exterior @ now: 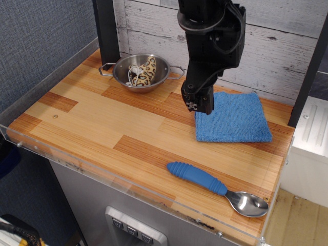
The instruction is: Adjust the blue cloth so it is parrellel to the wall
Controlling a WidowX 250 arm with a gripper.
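Observation:
The blue cloth (233,118) lies flat on the wooden table (102,123) at the back right, close to the whitewashed plank wall (277,46). Its far edge runs roughly along the wall. My black gripper (198,106) hangs down at the cloth's left edge, near its far left corner, well above the table. The fingers are open. They do not pinch the cloth's edge.
A steel bowl (123,77) holding a spotted toy (143,72) stands at the back, left of the gripper. A blue-handled spoon (215,185) lies near the front right edge. A black post (106,28) stands at the back left, and a clear lip runs along the table's front.

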